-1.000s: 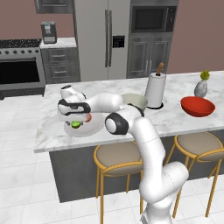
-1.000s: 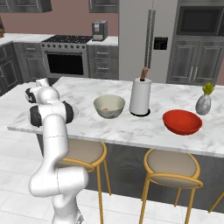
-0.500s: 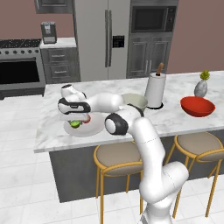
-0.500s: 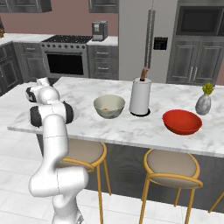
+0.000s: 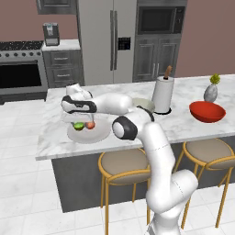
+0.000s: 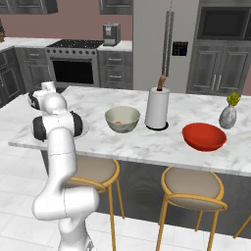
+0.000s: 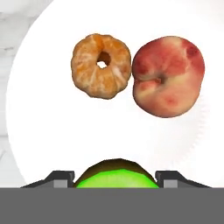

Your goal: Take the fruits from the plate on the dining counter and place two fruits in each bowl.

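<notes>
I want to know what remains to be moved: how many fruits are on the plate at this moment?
3. An orange fruit and a reddish fruit lie touching on the plate; a green fruit sits between the jaws. Another could be hidden.

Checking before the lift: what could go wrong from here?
The gripper is shut on the green fruit, seen only as a sliver, so the grip may be shallow and slip. The orange fruit touches the reddish fruit on the plate; a dropped fruit could scatter them.
</notes>
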